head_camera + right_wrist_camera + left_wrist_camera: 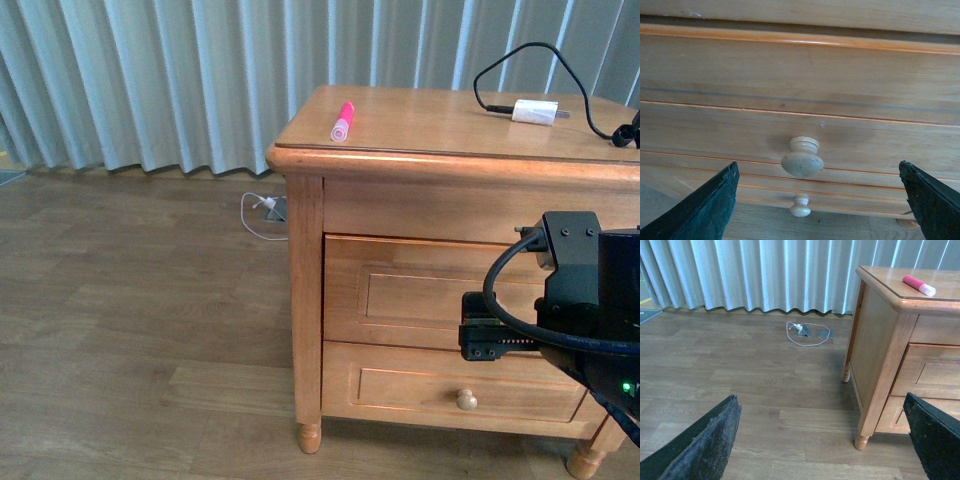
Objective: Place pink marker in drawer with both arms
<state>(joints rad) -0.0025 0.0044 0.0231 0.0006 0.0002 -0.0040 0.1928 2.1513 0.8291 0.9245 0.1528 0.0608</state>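
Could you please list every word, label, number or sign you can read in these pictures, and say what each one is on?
None: no text can be read in any view.
The marker: any print on it is too small to make out.
The charger: looks plain white, with no legible marking.
The drawer: bare wood, with no label.

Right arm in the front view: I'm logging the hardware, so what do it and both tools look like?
The right arm is bulky, boxy and black, with a thick black cable looping off it and a small green light. The left tool and right tool have flat, dark, scuffed fingers.
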